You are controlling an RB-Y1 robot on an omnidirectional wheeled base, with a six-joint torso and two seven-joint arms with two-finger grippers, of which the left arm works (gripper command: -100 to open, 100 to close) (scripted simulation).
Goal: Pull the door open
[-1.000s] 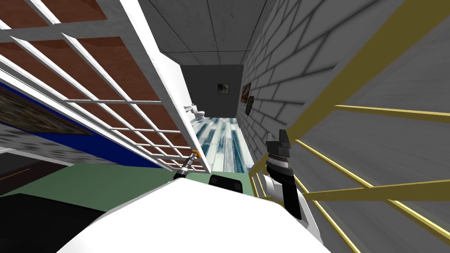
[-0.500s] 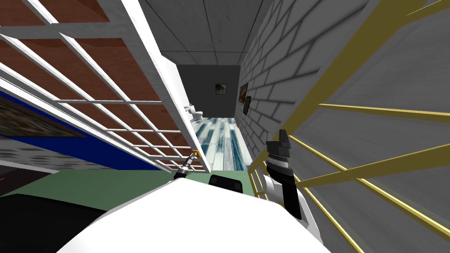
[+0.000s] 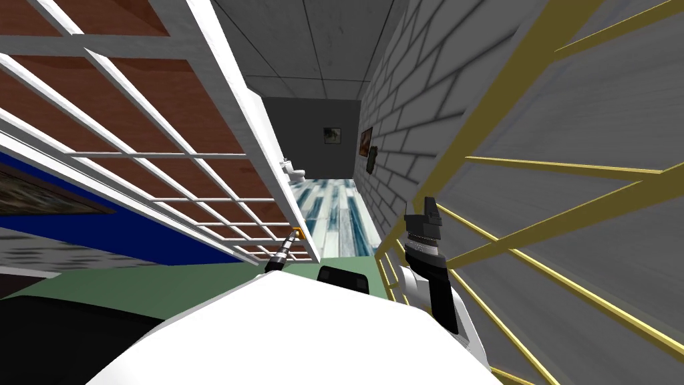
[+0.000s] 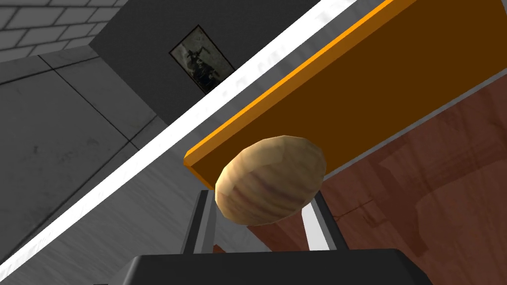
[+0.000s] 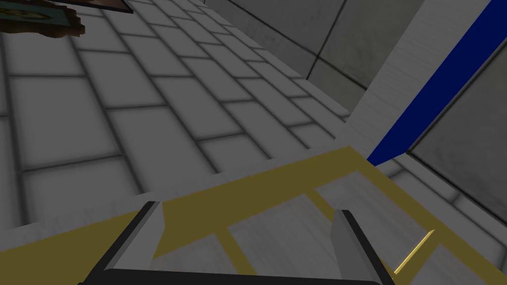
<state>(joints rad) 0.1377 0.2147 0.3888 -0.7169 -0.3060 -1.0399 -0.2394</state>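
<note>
Left gripper (image 4: 260, 199): fingers clamped on the sides of the tan oval knob (image 4: 271, 179), which sits on an orange plate (image 4: 356, 94) at the door's edge. Door (image 3: 167, 100), white grid frame over brown panes, stands left of centre in the head view. Right gripper (image 5: 247, 217): fingers apart, holding nothing, raised beside a yellow frame (image 5: 237, 188) on the grey brick wall (image 5: 99, 123).

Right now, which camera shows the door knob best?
Left wrist view: the tan knob sits large in the left gripper, against its orange plate. Head view catches that plate, tiny. Right wrist view faces a brick wall.
</note>
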